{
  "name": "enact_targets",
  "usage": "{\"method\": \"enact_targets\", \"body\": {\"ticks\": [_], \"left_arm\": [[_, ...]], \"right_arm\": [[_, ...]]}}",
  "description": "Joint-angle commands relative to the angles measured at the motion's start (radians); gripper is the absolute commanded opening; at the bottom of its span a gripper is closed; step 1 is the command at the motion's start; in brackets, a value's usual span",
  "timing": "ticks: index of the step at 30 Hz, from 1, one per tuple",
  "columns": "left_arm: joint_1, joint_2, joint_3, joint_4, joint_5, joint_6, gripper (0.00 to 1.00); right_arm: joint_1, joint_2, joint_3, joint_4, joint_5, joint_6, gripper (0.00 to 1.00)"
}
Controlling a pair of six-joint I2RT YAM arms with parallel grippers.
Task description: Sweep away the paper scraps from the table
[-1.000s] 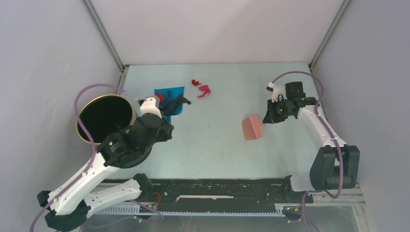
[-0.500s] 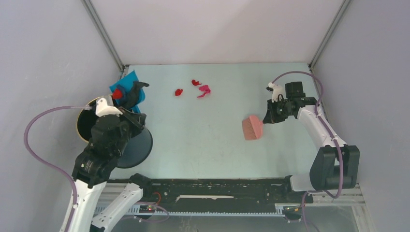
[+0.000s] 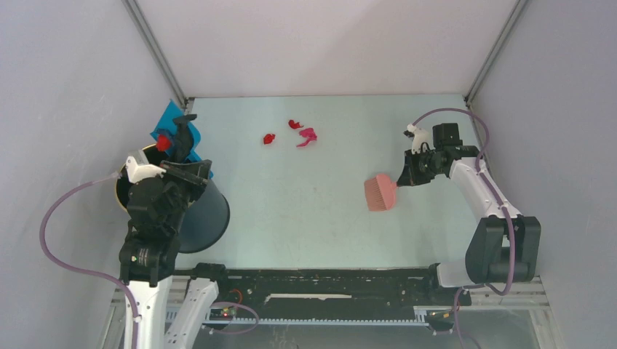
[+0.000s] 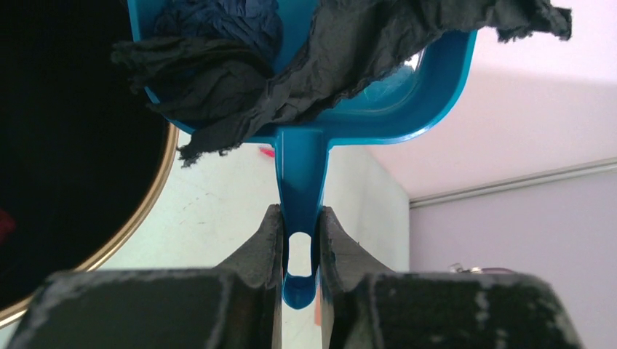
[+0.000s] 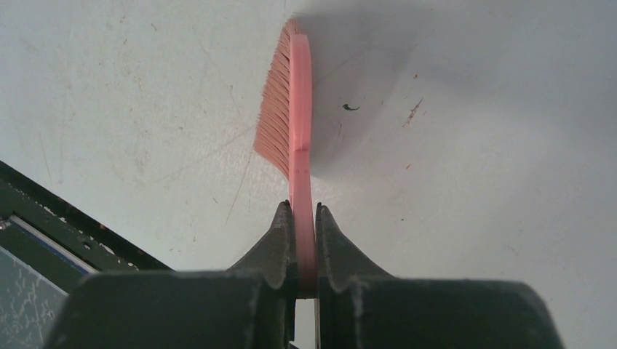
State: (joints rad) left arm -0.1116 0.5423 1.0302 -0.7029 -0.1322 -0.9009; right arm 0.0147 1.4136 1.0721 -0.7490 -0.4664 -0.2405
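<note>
Swung farther toward ten o'clock, black and blue paper scraps [image 4: 313, 65] ride the dustpan [image 4: 407, 109] over the bin's [image 4: 156, 203] edge. Red-pink ones [image 3: 306, 136] lie on the table [image 3: 327, 233] near eleven. They look featherlight and limp: brush, don't pinch. Clamped: left gripper [image 4: 298, 218] on the dustpan handle, right gripper [image 5: 303, 218] on the brush [image 5: 291, 109].

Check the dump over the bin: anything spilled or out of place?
Yes. A black scrap drapes over the rim of the blue dustpan on the side away from the bin, so it could drop onto the table. Three red and magenta scraps lie unswept near the far edge.
</note>
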Motion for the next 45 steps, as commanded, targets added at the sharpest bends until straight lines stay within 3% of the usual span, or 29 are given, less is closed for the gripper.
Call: {"method": "enact_targets", "body": {"ticks": [1,6,9,13,22,24,28,30,38,45], "left_arm": [[0.158,0.017,0.022,0.078,0.238,-0.098,0.0],[0.366,0.006,-0.151,0.275,0.515,-0.291,0.0],[0.429,-0.011,-0.284,0.456,0.621,-0.449,0.0],[0.441,-0.035,-0.364,0.565,0.631,-0.541,0.0],[0.447,-0.086,-0.387,0.623,0.574,-0.618,0.0],[0.449,-0.092,-0.431,0.793,0.59,-0.716,0.0],[0.446,-0.065,-0.548,1.323,0.563,-1.034,0.0],[0.447,-0.047,-0.57,1.448,0.515,-1.12,0.0],[0.441,-0.054,-0.657,1.656,0.409,-1.234,0.0],[0.421,-0.043,-0.526,1.437,0.54,-1.023,0.0]], "right_arm": [[0.011,0.04,-0.014,-0.055,0.019,-0.036,0.0],[0.01,0.042,-0.014,-0.056,0.022,-0.039,0.0],[0.011,0.041,-0.015,-0.057,0.025,-0.04,0.0],[0.013,0.046,-0.014,-0.057,0.026,-0.042,0.0],[0.032,0.067,-0.014,-0.055,0.053,-0.045,0.0],[0.032,0.066,-0.014,-0.056,0.054,-0.045,0.0],[0.026,0.078,-0.014,-0.054,0.057,-0.042,0.0],[0.024,0.091,-0.015,-0.056,0.06,-0.042,0.0],[0.022,0.091,-0.015,-0.058,0.058,-0.041,0.0],[0.026,0.09,-0.014,-0.063,0.051,-0.047,0.0]]}}
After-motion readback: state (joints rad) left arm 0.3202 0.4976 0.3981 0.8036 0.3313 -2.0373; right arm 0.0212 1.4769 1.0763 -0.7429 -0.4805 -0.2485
